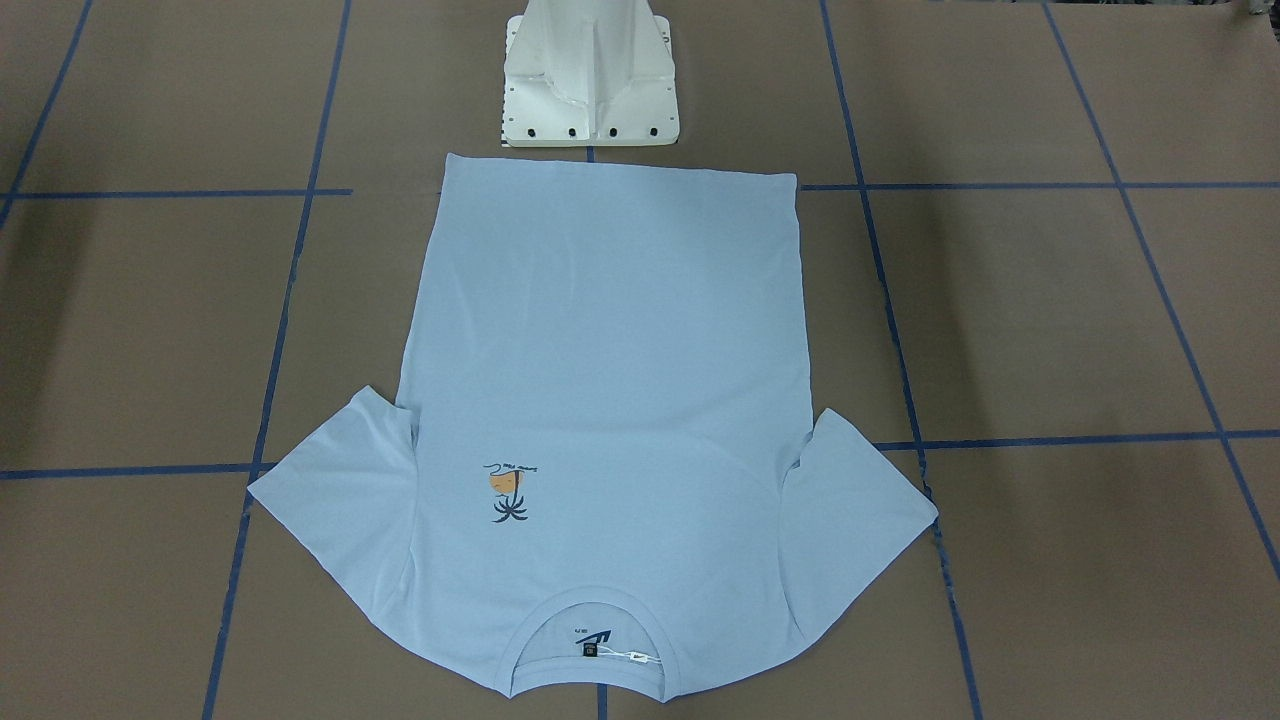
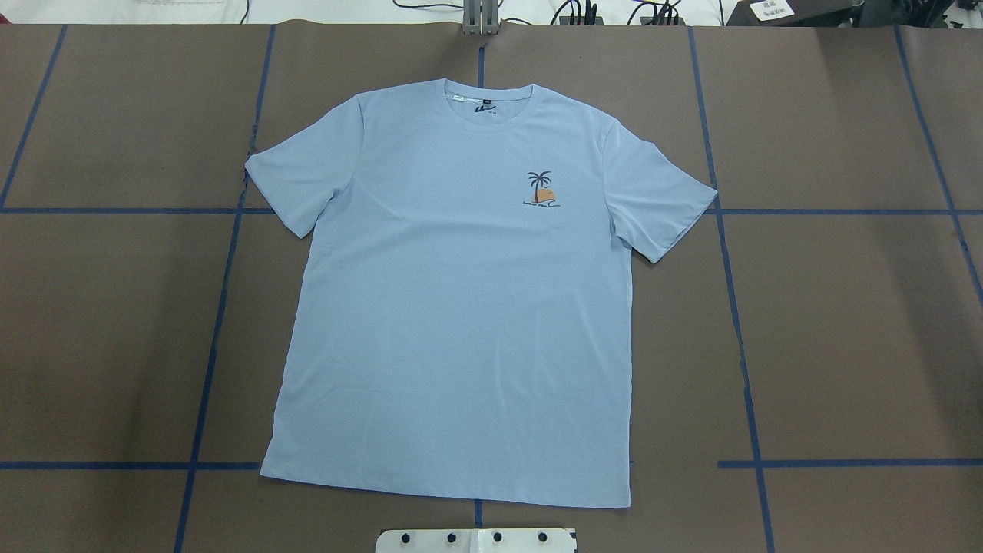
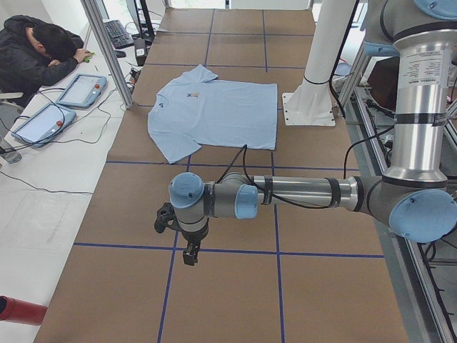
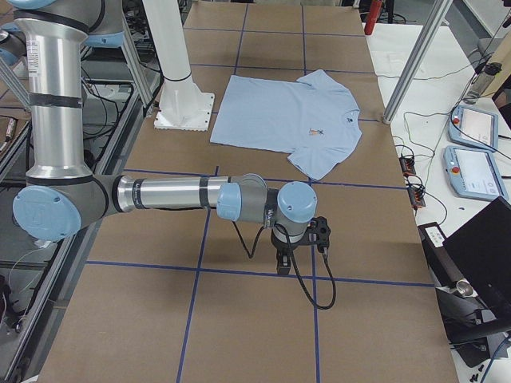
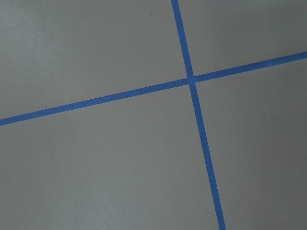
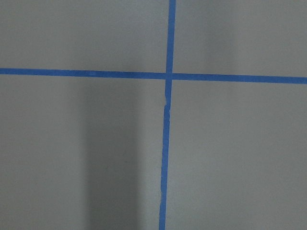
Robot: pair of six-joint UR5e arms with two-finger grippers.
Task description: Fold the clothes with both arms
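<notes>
Lying flat, print-side up on the brown surface: light blue T-shirt, well apart from left claw and right claw. Spread or pressed together: cannot tell for either.

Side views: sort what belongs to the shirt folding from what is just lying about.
For the job: light blue T-shirt, left arm, left gripper, right arm, right gripper.

Just lying about: white pedestal base, teach pendants, person at the side table.
</notes>
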